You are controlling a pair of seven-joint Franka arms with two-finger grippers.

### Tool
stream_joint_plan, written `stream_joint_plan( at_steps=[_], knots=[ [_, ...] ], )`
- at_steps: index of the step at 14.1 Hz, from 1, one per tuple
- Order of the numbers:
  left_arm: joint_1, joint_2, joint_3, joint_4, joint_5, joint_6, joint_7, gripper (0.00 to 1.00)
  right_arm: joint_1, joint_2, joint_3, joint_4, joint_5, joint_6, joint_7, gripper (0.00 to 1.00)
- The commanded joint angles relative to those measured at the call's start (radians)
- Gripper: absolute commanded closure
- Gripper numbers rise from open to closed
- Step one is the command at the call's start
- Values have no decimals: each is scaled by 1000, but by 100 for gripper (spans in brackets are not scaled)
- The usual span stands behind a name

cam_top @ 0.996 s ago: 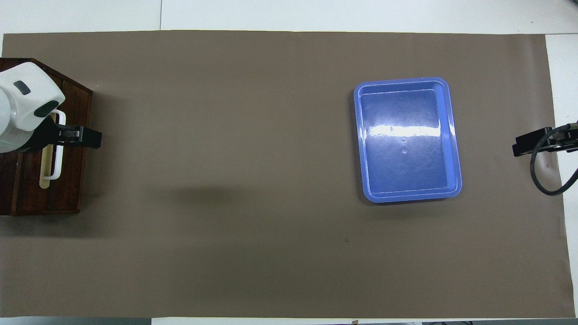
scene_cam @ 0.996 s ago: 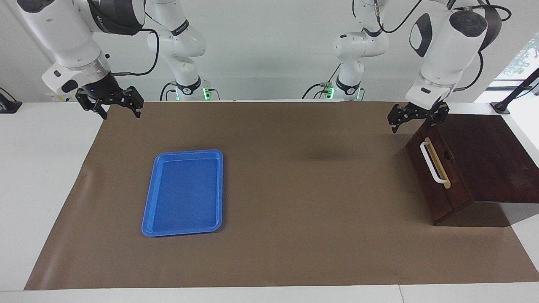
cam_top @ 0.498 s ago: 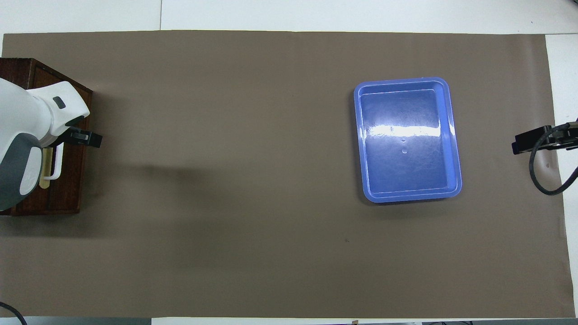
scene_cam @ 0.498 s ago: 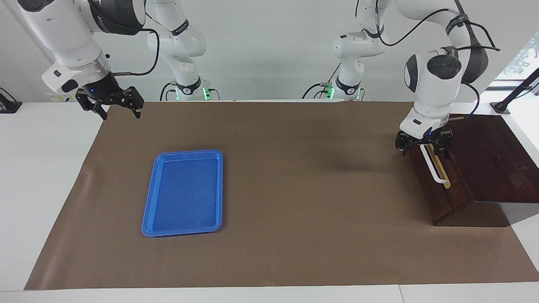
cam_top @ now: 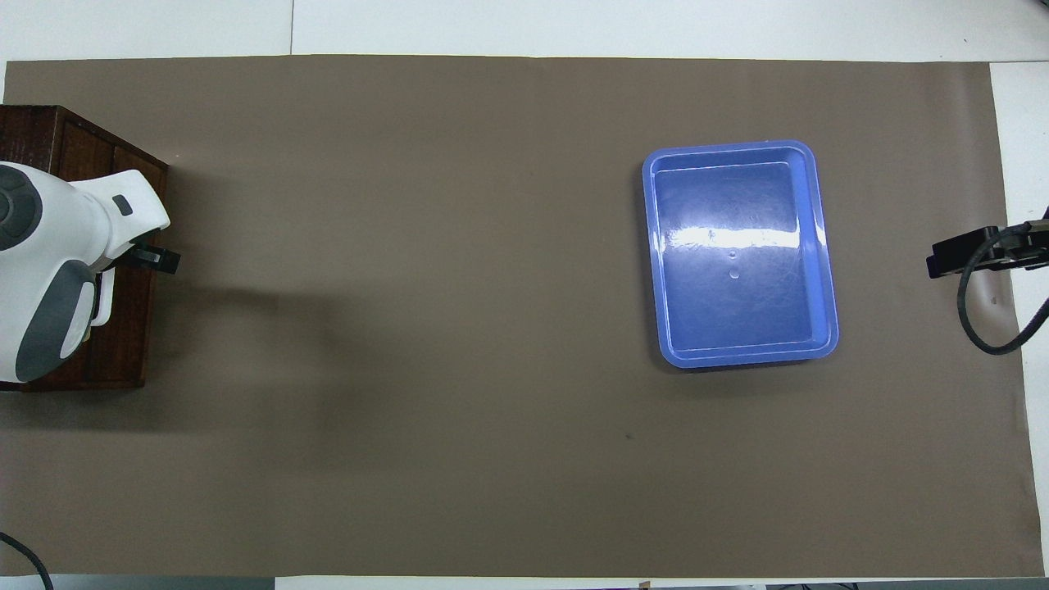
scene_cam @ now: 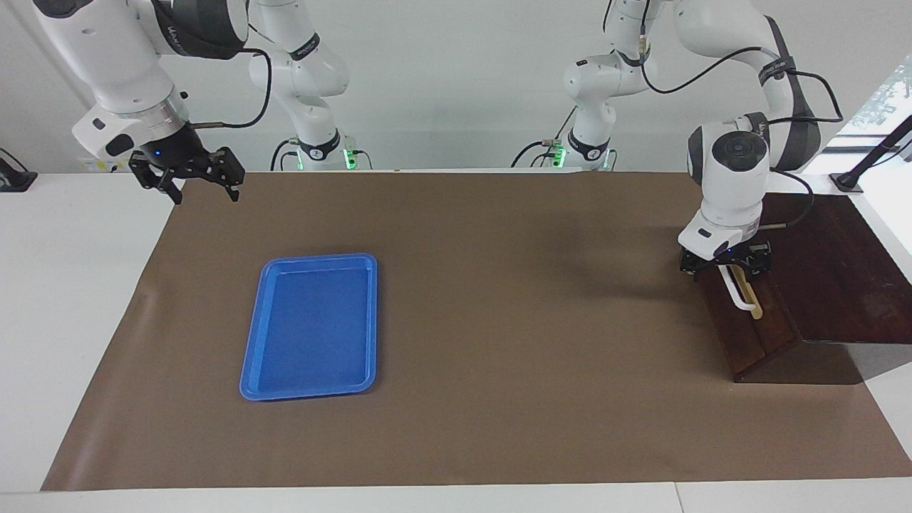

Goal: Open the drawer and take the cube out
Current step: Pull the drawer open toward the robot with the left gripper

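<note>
- The left gripper [scene_cam: 724, 265] has come down from above the near corner of the dark wooden box [scene_cam: 833, 256] onto the white bar handle [scene_cam: 739, 298] of the drawer [scene_cam: 748, 320], around the handle's middle. A second ago it hung clear of the box; now its jaws stand open astride the bar, with no grip taken.
- I read this as the reach finishing: the likely next step is to close on the bar and pull the drawer out toward the middle of the worktop [scene_cam: 499, 320].
- The drawer is shut, flush in the box at the left arm's end of the worktop. The cube is not visible in either view; presumably it lies inside.
- The right gripper [scene_cam: 187, 173] waits in the air over the mat's edge at the right arm's end, jaws open and empty, in the same place as before.
- The blue tray [scene_cam: 313, 324] has not moved; it lies flat and empty toward the right arm's end, well apart from the box.
- Materials: the box and drawer front are dark, smooth, hard-edged wood. The handle is a slim, rounded white bar mounted on a tan strip. The tray is glossy plastic with rounded corners and a raised rim. A matt brown mat covers the worktop.
</note>
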Motion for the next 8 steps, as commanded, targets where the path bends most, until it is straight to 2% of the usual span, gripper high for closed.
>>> stream_joint_plan(
  at_steps=[1, 6, 8],
  knots=[
    [-3, -8, -4, -46, 18, 48, -54, 0, -9, -17, 8, -18, 7, 1, -6, 0],
    [-37, -5, -4, -74, 18, 88, -125, 0, -21, -17, 8, -20, 9, 1, -11, 0],
    [-84, 9, -6, -62, 17, 83, -193, 0, -20, -18, 8, -26, 9, 0, -9, 0]
  ],
)
